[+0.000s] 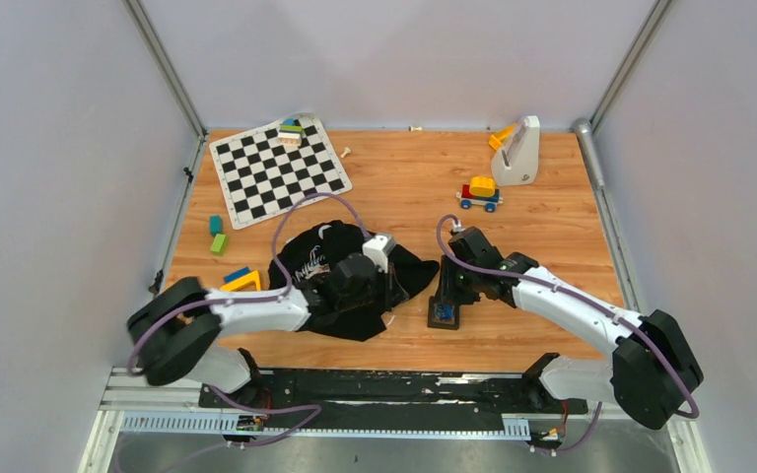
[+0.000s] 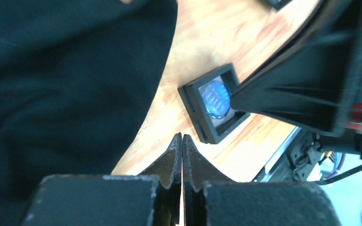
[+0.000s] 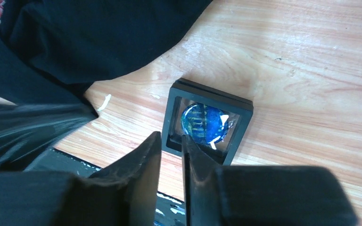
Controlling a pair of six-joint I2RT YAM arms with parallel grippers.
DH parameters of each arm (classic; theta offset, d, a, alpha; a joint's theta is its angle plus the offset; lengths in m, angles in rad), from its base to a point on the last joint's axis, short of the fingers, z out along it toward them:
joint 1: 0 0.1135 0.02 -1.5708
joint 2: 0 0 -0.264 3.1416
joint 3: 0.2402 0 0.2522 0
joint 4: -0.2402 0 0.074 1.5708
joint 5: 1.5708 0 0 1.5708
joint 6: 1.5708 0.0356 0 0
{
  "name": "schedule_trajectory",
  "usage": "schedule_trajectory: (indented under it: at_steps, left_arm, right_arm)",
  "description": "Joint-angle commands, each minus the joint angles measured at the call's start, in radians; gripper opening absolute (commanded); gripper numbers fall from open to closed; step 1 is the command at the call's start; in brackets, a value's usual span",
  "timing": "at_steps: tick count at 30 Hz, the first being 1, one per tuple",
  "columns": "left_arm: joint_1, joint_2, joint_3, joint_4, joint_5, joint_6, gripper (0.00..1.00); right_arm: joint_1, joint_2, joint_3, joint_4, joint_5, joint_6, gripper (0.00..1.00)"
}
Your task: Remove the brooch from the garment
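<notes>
Two narrowly parted fingers of the right gripper straddle the near wall of a black square tray; whether they pinch it I cannot tell. Inside lies the blue brooch, off the black shirt beside it. The left gripper is closed, empty, by the shirt's edge

Odds and ends spread over the wooden desk.
A checkerboard mat lies far left with stacked blocks on its far corner. A toy car sits near a white stand far right. Two green blocks lie at the left edge, and a black square frame lies towards the front.
</notes>
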State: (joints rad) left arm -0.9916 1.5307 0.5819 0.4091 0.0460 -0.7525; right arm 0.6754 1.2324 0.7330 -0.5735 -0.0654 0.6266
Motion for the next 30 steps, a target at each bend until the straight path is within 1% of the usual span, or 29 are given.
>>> schedule_trajectory:
  at_steps: [1,2,4,6,7,10,13,14,15,16,17,18,19,20,22,23,24,25,26,27,30]
  left_arm:
    - [0.011,-0.278,0.074,-0.395,-0.209,0.136,0.0]
    - [0.014,-0.353,0.075,-0.476,-0.244,0.142,0.0]
    - [0.04,-0.451,0.076,-0.574,-0.278,0.152,0.01]
    - [0.068,-0.532,0.077,-0.654,-0.296,0.158,0.03]
    - [0.078,-0.572,0.076,-0.678,-0.3,0.162,0.04]
    - [0.14,-0.634,0.075,-0.773,-0.312,0.163,0.06]
    - [0.207,-0.684,0.07,-0.831,-0.302,0.17,0.06]
    - [0.243,-0.691,0.066,-0.839,-0.297,0.167,0.09]
    - [0.261,-0.701,0.065,-0.854,-0.292,0.164,0.11]
    - [0.295,-0.704,0.063,-0.859,-0.289,0.163,0.17]
    - [0.311,-0.708,0.062,-0.861,-0.28,0.164,0.2]
    - [0.345,-0.708,0.058,-0.858,-0.276,0.166,0.28]
    - [0.362,-0.706,0.056,-0.845,-0.272,0.167,0.31]
    - [0.398,-0.703,0.047,-0.833,-0.269,0.168,0.35]
    - [0.474,-0.675,0.036,-0.792,-0.236,0.165,0.34]
    - [0.539,-0.646,0.034,-0.761,-0.188,0.162,0.33]
    - [0.574,-0.632,0.028,-0.742,-0.156,0.155,0.32]
    - [0.631,-0.608,0.023,-0.695,-0.093,0.151,0.32]
    - [0.653,-0.6,0.012,-0.67,-0.073,0.142,0.32]
    - [0.688,-0.582,0.009,-0.629,-0.024,0.137,0.33]
    - [0.726,-0.524,0.021,-0.591,0.016,0.137,0.34]
  right_arm:
    - [0.0,-0.045,0.033,0.049,-0.016,-0.009,0.3]
    - [-0.001,-0.052,0.037,0.056,-0.018,-0.007,0.33]
    - [0.001,-0.06,0.046,0.077,-0.029,-0.009,0.38]
    - [0.001,-0.053,0.058,0.094,-0.034,-0.011,0.45]
    - [0.002,-0.044,0.065,0.102,-0.037,-0.013,0.47]
    - [0.01,0.01,0.1,0.127,-0.068,-0.007,0.46]
    - [0.045,0.085,0.16,0.145,-0.079,-0.006,0.46]
    - [0.057,0.108,0.184,0.144,-0.071,-0.007,0.48]
    - [0.07,0.135,0.206,0.145,-0.055,-0.007,0.54]
    - [0.083,0.16,0.231,0.146,-0.041,-0.006,0.6]
    - [0.096,0.188,0.257,0.146,-0.025,-0.005,0.69]
    - [0.107,0.221,0.288,0.145,-0.012,-0.005,0.75]
    - [0.116,0.266,0.322,0.147,-0.004,-0.007,0.78]
    - [0.126,0.299,0.352,0.154,0.004,-0.009,0.78]
    - [0.147,0.367,0.411,0.183,0.019,-0.015,0.76]
    - [0.163,0.397,0.439,0.202,0.032,-0.018,0.76]
    - [0.174,0.429,0.466,0.227,0.039,-0.022,0.77]
    - [0.184,0.457,0.491,0.253,0.037,-0.03,0.78]
    - [0.193,0.489,0.52,0.272,0.034,-0.038,0.79]
    - [0.201,0.518,0.564,0.284,0.034,-0.044,0.81]
    - [0.222,0.613,0.667,0.3,0.053,-0.069,0.87]
